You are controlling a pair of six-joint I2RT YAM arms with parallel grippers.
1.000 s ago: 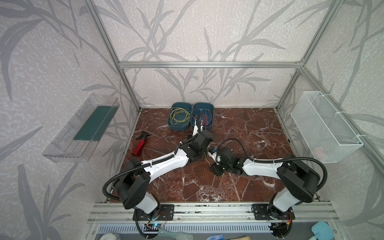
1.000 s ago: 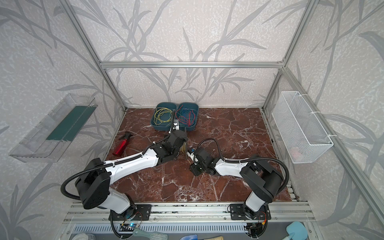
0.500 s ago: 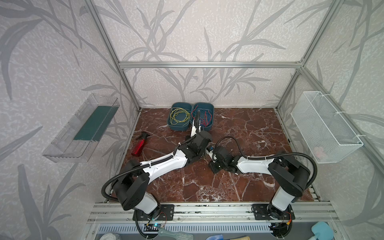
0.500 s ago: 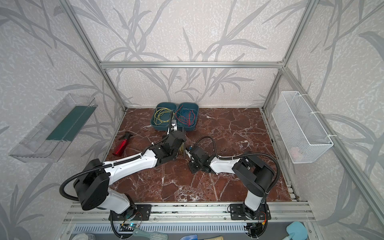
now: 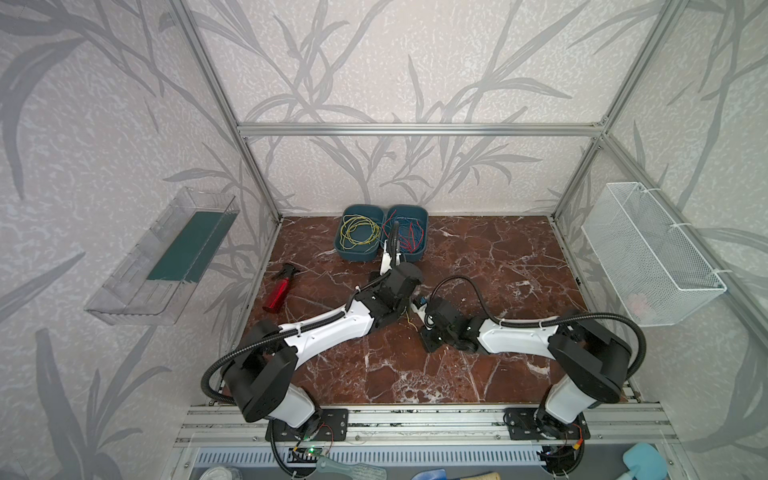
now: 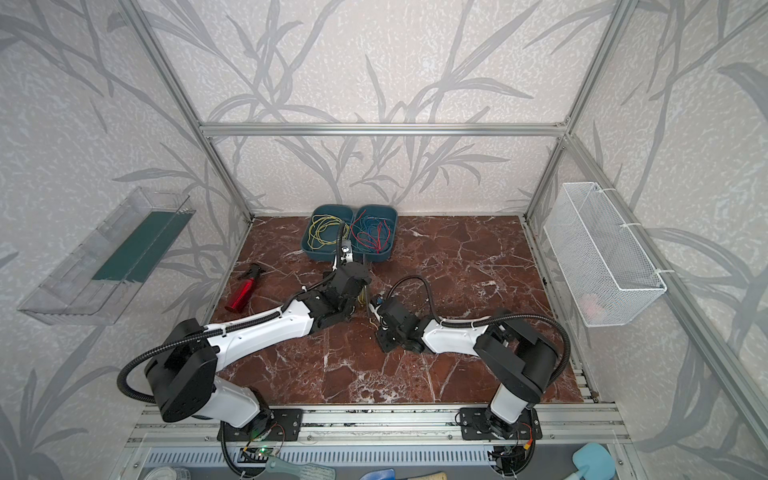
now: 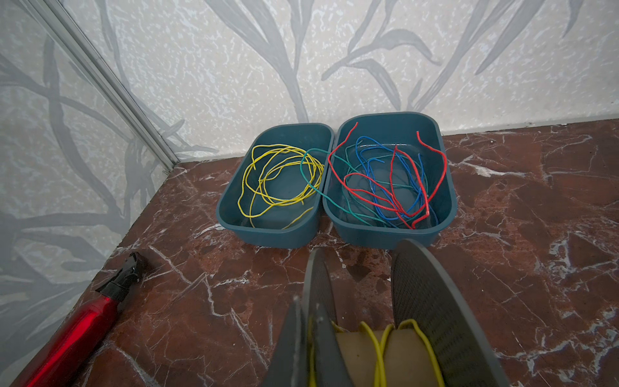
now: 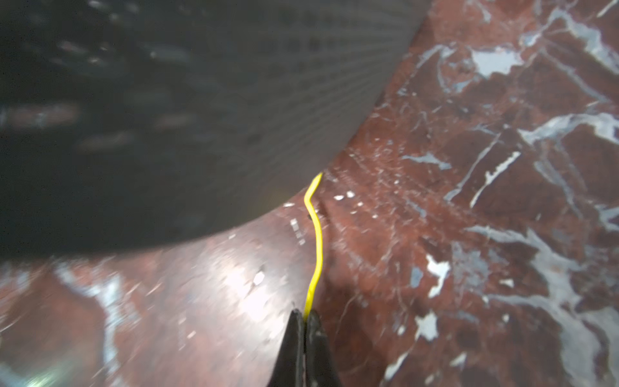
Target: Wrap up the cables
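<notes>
A spool with dark flanges (image 7: 428,301) and a tan core carries a few turns of yellow cable (image 7: 378,348). My left gripper (image 7: 306,301) is shut on one flange, with a yellow strand beside the fingers. From the spool (image 8: 167,117) a free length of the cable (image 8: 316,241) runs down over the floor. My right gripper (image 8: 304,313) is shut on it. In both top views the two grippers (image 5: 409,303) (image 5: 420,318) meet at mid-floor. More yellow cables (image 5: 359,232) lie coiled in the left teal bin (image 7: 268,234).
The right teal bin (image 5: 424,216) holds red, blue and green wires; one green wire crosses into the left bin. A red spray bottle (image 5: 280,291) lies on the marble floor at the left. A white wire basket (image 5: 652,253) and a clear shelf (image 5: 166,257) hang on the side walls.
My right gripper has closed on the yellow cable beside the spool, after shifting a little toward the left arm. The left gripper has stayed shut on the spool.
</notes>
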